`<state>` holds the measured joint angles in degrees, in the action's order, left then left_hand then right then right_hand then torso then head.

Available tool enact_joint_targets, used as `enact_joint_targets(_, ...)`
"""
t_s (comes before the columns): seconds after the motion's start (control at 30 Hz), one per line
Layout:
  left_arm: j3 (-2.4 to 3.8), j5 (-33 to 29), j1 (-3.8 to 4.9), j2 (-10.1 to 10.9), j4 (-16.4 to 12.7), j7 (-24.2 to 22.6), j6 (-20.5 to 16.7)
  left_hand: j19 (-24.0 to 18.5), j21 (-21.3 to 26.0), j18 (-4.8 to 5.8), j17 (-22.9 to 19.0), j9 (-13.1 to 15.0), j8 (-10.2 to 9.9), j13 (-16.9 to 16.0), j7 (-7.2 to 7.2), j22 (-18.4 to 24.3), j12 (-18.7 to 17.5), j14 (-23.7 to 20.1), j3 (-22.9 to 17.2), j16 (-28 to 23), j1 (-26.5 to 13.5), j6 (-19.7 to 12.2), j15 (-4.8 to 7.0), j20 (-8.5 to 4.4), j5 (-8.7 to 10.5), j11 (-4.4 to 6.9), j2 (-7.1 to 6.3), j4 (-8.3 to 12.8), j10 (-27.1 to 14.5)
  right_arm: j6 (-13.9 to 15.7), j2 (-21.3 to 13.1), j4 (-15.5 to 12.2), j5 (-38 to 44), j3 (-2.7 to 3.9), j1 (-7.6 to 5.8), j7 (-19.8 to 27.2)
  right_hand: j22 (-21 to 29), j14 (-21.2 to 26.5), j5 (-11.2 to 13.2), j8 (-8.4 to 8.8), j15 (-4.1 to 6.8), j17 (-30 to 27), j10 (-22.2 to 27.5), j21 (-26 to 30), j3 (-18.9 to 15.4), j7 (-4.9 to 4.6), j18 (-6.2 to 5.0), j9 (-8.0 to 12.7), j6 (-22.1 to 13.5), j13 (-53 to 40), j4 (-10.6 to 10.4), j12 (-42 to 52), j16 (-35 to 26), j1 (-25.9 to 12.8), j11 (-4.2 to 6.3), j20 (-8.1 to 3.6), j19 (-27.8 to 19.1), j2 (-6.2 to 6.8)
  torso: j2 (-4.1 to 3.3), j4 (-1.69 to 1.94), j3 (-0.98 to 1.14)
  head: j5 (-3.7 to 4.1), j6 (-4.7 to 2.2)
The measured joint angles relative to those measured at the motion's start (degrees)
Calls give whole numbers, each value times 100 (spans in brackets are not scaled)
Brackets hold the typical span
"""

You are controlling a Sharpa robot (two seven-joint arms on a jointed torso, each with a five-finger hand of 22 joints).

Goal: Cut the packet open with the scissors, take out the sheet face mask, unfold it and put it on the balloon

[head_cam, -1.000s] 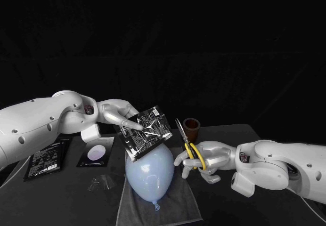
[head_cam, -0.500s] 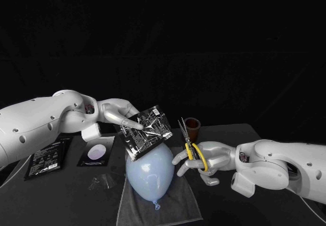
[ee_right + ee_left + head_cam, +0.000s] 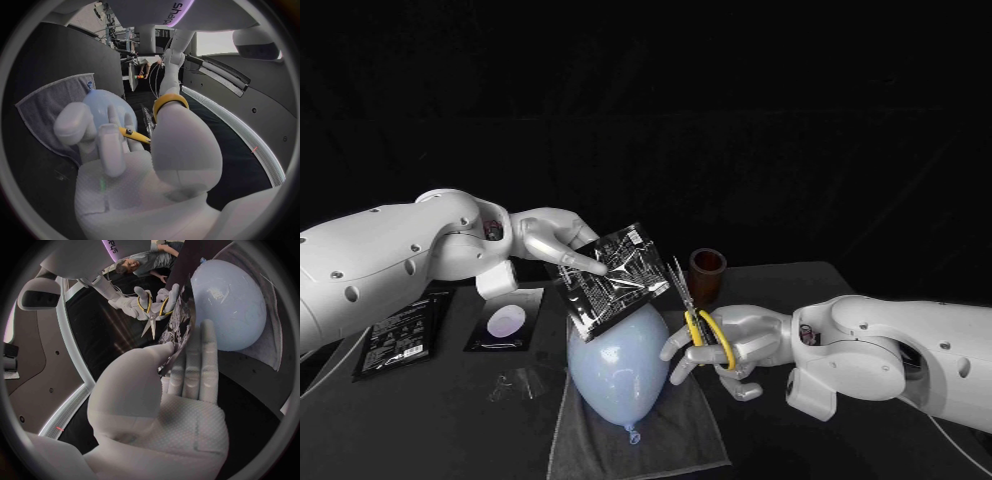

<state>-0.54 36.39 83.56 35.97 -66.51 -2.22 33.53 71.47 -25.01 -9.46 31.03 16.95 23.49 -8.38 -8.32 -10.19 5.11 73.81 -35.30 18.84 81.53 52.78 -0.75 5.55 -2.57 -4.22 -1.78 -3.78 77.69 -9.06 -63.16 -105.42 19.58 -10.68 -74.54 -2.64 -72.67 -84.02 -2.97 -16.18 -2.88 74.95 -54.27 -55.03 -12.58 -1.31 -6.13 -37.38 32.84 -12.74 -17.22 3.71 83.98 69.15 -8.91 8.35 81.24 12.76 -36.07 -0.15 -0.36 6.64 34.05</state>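
Observation:
My left hand (image 3: 557,243) holds a dark printed packet (image 3: 615,277) tilted in the air above the pale blue balloon (image 3: 617,365), pinching it at its left side; the pinch on the packet (image 3: 181,325) shows up close in the left wrist view. The balloon lies on a grey cloth (image 3: 639,430). My right hand (image 3: 726,340) grips yellow-handled scissors (image 3: 695,315) with the blades pointing up, just right of the packet's edge. The blades look slightly parted. In the right wrist view the yellow handle (image 3: 169,102) loops around a finger of my right hand (image 3: 137,155).
A brown cylinder (image 3: 707,268) stands behind the scissors. Another dark packet (image 3: 398,338) lies at the left, next to a dark card with a pale oval (image 3: 506,322). A clear plastic piece (image 3: 516,387) lies left of the cloth.
My right hand has shifted the scissors a little left, closer to the packet's right edge. The left hand and packet have barely moved.

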Motion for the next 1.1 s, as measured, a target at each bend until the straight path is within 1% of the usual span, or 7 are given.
enact_joint_targets(0.23,1,46,0,-28,-36,0,61,0,0,-1,7,0,0,0,0,0,0,0,6,0,0,-1,0,0,0,0,0,6,0,-89,60,-4,-9,-4,0,-79,1,0,0,-130,0,-4,-41,-5,35,0,2,-47,0,89,0,14,-1,27,0,0,0,-55,-1,-1,2,-8,3)
enact_joint_targets(0.37,1,68,0,-33,-73,-2,96,0,0,-1,7,0,0,1,-8,-2,0,0,6,0,0,-10,0,0,0,0,0,6,0,-126,83,6,-13,-6,0,-114,4,0,0,-182,0,-5,-83,-5,62,0,3,-60,0,121,5,15,-16,-9,2,-14,14,-91,1,0,2,-9,7)
enact_joint_targets(0.43,1,87,1,-35,-92,-3,110,0,0,-2,7,0,-1,1,-8,-7,0,0,6,0,-1,-10,-1,0,0,0,0,6,0,-138,90,19,-14,-6,0,-129,8,0,-1,-199,1,-5,-102,-5,69,0,4,-76,0,143,-1,15,-16,6,2,-23,23,-133,2,0,4,-9,7)
enact_joint_targets(0.57,2,129,1,-33,-136,-7,143,-1,-8,-2,7,0,-1,1,-7,-7,0,0,6,0,-1,-11,-1,1,0,0,-1,6,0,-159,98,38,-15,-7,0,-153,14,1,-1,-243,1,-4,-143,-5,84,0,6,-95,0,166,14,15,2,6,3,-24,23,-133,3,-1,4,-13,13)
enact_joint_targets(0.63,2,144,1,-28,-155,-8,155,-1,-22,-2,7,0,-5,1,-6,-6,0,0,6,0,-1,-13,-1,1,0,0,-1,6,0,-167,100,47,-16,-7,0,-166,16,1,-1,-268,1,-4,-159,-4,95,0,6,-106,0,181,3,15,2,-31,7,-24,23,-171,3,-1,4,-13,15)
enact_joint_targets(1.03,3,276,2,8,-256,-67,191,-33,-23,-3,18,0,-10,-14,18,-17,0,0,6,-6,-9,-8,-3,-13,6,0,-9,6,0,-197,71,111,-17,-9,1,-240,43,1,-2,-341,1,0,-178,-4,115,0,12,-150,0,222,14,15,1,-31,10,-24,22,-171,1,1,-1,-13,33)
enact_joint_targets(1.1,3,296,2,12,-257,-77,196,-33,-23,-3,18,0,-29,-15,18,-16,0,0,6,-6,-9,6,-3,-13,7,0,-9,6,0,-199,62,116,-17,-9,1,-250,47,1,-2,-375,1,0,-216,-4,115,0,42,-151,0,233,14,15,1,-55,10,-24,22,-194,1,1,-1,-13,36)
